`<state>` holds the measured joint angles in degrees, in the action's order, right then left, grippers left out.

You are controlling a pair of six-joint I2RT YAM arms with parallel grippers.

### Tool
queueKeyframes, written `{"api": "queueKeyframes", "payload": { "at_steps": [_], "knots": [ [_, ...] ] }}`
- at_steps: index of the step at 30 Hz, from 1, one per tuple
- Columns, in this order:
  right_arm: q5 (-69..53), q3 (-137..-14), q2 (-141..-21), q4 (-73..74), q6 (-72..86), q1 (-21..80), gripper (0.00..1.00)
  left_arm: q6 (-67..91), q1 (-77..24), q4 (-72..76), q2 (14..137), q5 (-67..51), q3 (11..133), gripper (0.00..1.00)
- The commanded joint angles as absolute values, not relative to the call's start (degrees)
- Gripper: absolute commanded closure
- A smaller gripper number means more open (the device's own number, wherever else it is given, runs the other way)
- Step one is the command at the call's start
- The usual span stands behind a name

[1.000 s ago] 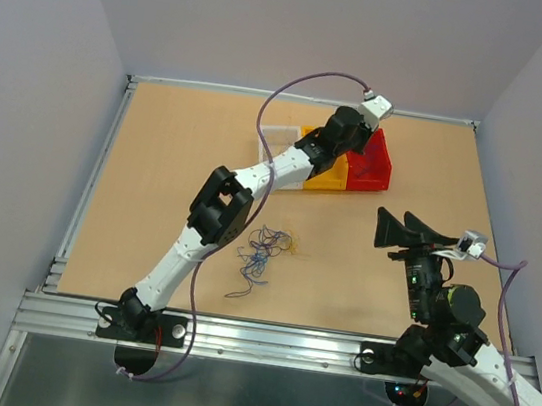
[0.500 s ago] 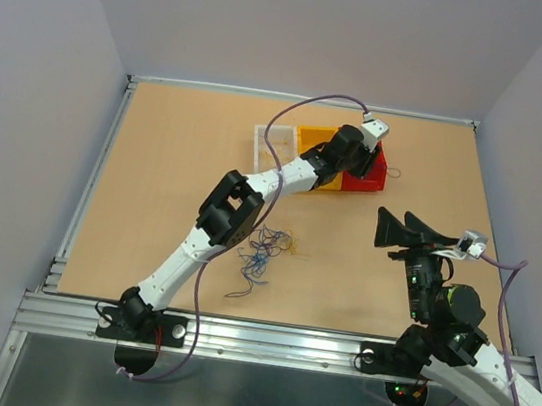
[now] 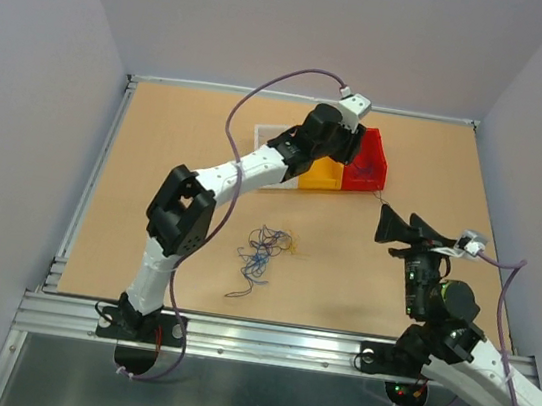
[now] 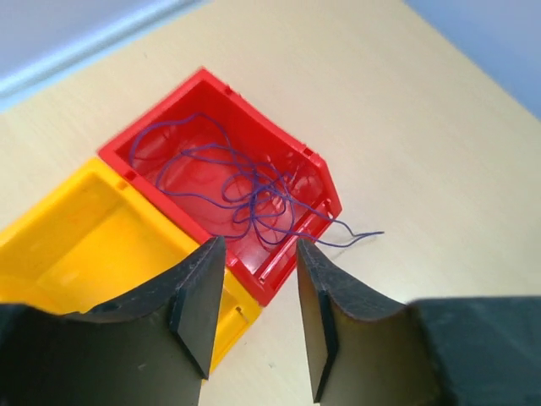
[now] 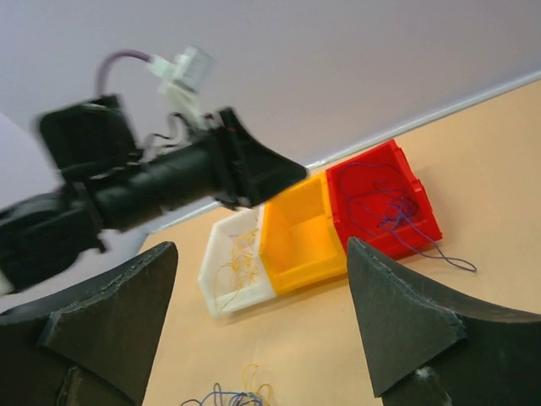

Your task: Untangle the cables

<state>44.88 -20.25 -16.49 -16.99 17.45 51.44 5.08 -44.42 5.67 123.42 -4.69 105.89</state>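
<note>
A tangle of thin blue, purple and yellow cables (image 3: pixel 264 248) lies on the table's middle; its top edge also shows in the right wrist view as the tangle (image 5: pixel 228 394). One purple cable (image 4: pixel 254 190) sits loose in the red bin (image 4: pixel 292 254), with an end trailing over the rim onto the table. My left gripper (image 4: pixel 260 247) hovers well above that bin's left edge, open and holding nothing. A yellow wire (image 5: pixel 240 255) lies in the white bin (image 5: pixel 221 298). My right gripper (image 3: pixel 403 230) hangs wide open over the table's right side, apart from everything.
The yellow bin (image 3: pixel 322 176) stands between the red bin (image 3: pixel 368 172) and the white bin (image 3: pixel 273 130) at the back centre. My left arm (image 3: pixel 245 169) stretches diagonally over the white bin. A metal rail (image 3: pixel 272 340) runs along the near edge.
My left gripper has opened and let the purple cable go into the red bin, then drawn back to the left. The right arm has barely shifted.
</note>
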Motion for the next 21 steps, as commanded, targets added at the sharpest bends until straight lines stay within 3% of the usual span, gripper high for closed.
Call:
{"api": "queueKeyframes", "payload": {
  "at_steps": [1, 7, 10, 14, 15, 17, 21],
  "knots": [
    [51.23, -19.95, -21.6, -18.19, 17.31, 51.77, 0.07, 2.21, -44.21, 9.84, 110.15, -2.46, 97.93, 0.46],
    [53.1, -29.33, -41.46, -12.32, 19.77, 51.24, 0.01, -9.74, -44.12, 9.34, 96.62, -1.75, 85.62, 0.32],
    [41.78, -31.29, -47.01, -8.97, 22.14, 43.88, 0.02, -13.79, -44.12, 7.74, 91.94, -0.53, 80.52, 0.27],
    [16.22, -32.25, -53.95, -7.12, 28.73, 19.85, 0.03, -16.52, -43.42, 6.77, 86.32, 2.9, 73.58, 0.13],
    [10.43, -32.69, -58.32, -7.03, 29.52, 17.69, 0.03, -17.22, -42.72, 6.77, 83.44, 1.51, 68.95, 0.12],
    [9.41, -34.97, -62.29, -6.42, 29.01, 15.74, 0.03, -19.5, -39.92, 9.83, 79.91, -4.91, 62.7, 0.1],
    [8.0, -39.97, -72.39, -3.96, 24.19, 14.5, 0.04, -23.1, -37.54, 19.23, 72.18, -6.6, 46.88, 0.08]
  ]
}}
